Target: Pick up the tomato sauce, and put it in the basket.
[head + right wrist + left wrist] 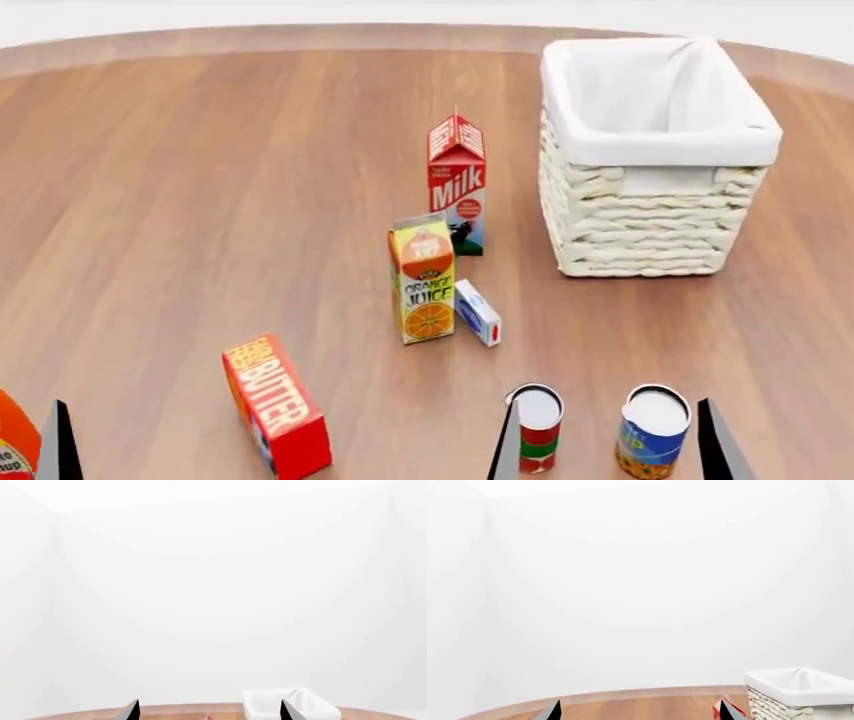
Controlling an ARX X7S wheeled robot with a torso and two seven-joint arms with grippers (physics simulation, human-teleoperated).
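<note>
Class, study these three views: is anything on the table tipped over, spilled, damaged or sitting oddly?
Nothing stands out. The milk carton, orange juice carton, butter box, tomato sauce and blue-and-yellow can all stand upright, the basket sits square, and no spill shows.

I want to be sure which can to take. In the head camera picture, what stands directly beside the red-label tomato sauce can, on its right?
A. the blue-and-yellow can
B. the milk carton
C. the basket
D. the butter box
A: in the head view the tomato sauce can stands near the front edge, and the blue-and-yellow can is next to it on the right, apart from it.
</note>
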